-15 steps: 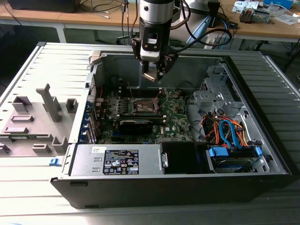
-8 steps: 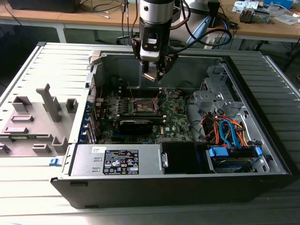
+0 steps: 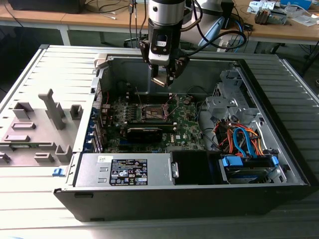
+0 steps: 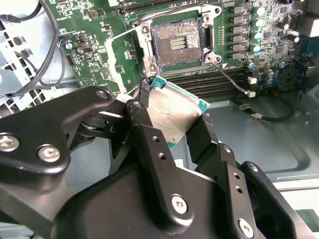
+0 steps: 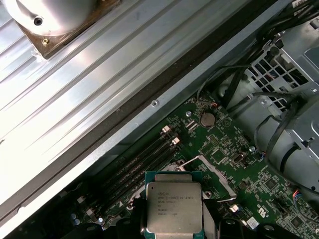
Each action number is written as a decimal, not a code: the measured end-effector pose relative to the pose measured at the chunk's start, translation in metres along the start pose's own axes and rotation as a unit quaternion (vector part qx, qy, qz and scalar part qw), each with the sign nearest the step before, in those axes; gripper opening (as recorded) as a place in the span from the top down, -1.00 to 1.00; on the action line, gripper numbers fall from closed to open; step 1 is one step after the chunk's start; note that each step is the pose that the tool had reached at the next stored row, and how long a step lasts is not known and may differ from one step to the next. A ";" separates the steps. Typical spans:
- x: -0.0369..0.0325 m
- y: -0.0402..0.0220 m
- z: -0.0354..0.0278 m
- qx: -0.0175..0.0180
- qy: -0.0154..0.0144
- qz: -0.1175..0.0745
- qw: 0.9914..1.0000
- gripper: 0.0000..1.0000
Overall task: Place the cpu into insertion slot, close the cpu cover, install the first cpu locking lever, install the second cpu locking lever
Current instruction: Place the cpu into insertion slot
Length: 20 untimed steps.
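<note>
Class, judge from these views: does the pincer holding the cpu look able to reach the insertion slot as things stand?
Probably yes: the pincer grips the cpu above the open case, and the insertion slot lies uncovered, with nothing seen between them.

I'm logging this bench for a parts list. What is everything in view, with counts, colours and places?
computer case: one, black and grey, lying open.
motherboard: one, green, inside the computer case.
insertion slot: one, brownish-gold with silver rim, on the motherboard, empty.
memory slots: several, black, beside the insertion slot.
power supply: one, silver, inside the computer case.
cables: bundle, blue and orange, toward the exterior view's right.
cpu: one, silver top, green edge, in the pincer above the motherboard.
pincer: one, black, shut on the cpu.
arm: one, silver and black, over the computer case.
</note>
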State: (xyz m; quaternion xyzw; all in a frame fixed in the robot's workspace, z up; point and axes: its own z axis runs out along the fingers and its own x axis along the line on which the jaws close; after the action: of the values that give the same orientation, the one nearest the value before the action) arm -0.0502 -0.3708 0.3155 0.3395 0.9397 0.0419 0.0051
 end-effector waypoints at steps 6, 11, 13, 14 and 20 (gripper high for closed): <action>0.0000 0.0000 0.0000 0.000 0.000 0.002 1.000 -0.08; 0.0000 0.0000 0.0001 0.000 0.000 0.003 1.000 -0.08; 0.0000 0.0000 0.0001 0.000 0.000 0.004 1.000 -0.08; 0.0000 0.0000 0.0001 0.000 0.000 0.004 1.000 -0.08; 0.0000 0.0000 0.0002 0.000 0.000 0.006 1.000 -0.08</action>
State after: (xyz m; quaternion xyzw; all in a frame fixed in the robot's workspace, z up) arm -0.0502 -0.3708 0.3153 0.3451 0.9376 0.0420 0.0054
